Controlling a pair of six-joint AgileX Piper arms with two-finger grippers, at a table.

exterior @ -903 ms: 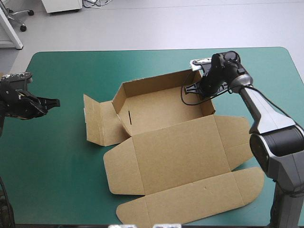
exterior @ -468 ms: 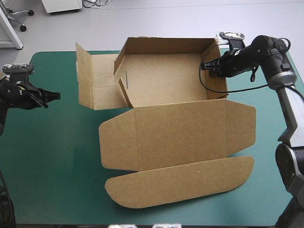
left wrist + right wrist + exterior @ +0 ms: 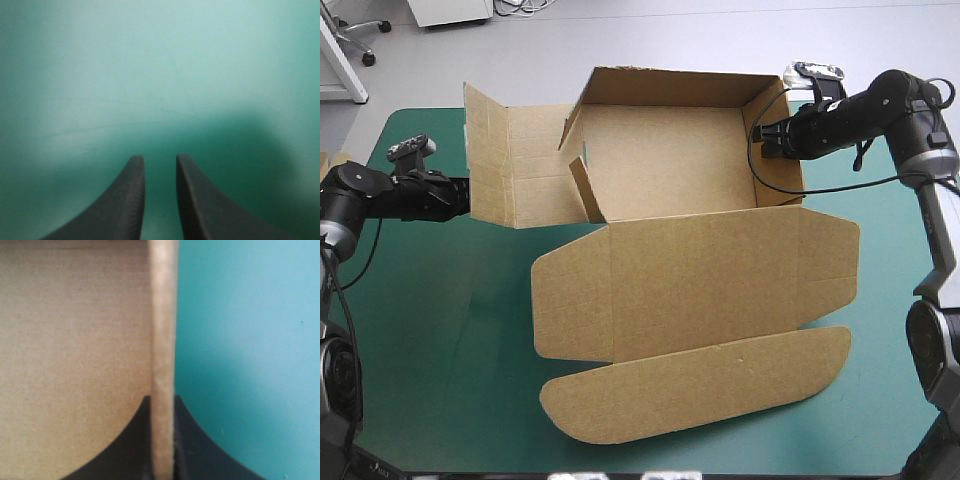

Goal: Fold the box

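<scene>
"What's on that table (image 3: 420,300)?"

"A teal-green cover (image 3: 450,400) across the frame, and one brown box (image 3: 690,290) in the centre. Whether its lid flap, lower centre, touches it, I can't tell."

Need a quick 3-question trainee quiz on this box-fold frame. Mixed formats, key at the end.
1. True or false: the box is a flat sheet with no wall raised.
2. Which gripper is shut on the box? A: left. B: right. C: both.
3. Short answer: what sits between the fingers of the left gripper?

Key
1. False. Several walls stand up around the floor panel; the lid panels and the left side panel are unfolded.
2. B. In the right wrist view, the right gripper pinches a board edge between its fingers.
3. Nothing. There is a narrow gap, and only the teal-green cover shows ahead.
</scene>
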